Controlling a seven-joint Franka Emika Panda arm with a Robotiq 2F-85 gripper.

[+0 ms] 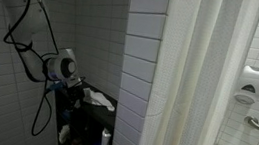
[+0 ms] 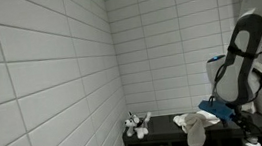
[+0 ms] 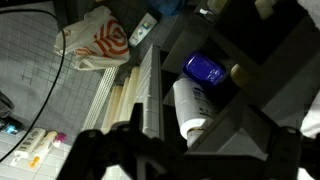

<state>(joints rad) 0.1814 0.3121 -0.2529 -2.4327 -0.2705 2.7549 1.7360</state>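
Wrist view had the gripper [image 3: 185, 150] hanging over the dark shelf [image 3: 150, 85], jaws spread as wide as they go and holding nothing. The white bottle [image 3: 188, 112] stood upright in a compartment close to the shelf's edge, just beside a blue bottle [image 3: 205, 68]. My worry was that if I came down crooked, a finger could catch the shelf's edge or knock the blue bottle. The compartment was dim and the fingertips were in view at the bottom of the picture. In an exterior view a white cloth [image 2: 193, 124] and the arm [image 2: 238, 60] hid the blue bottle.
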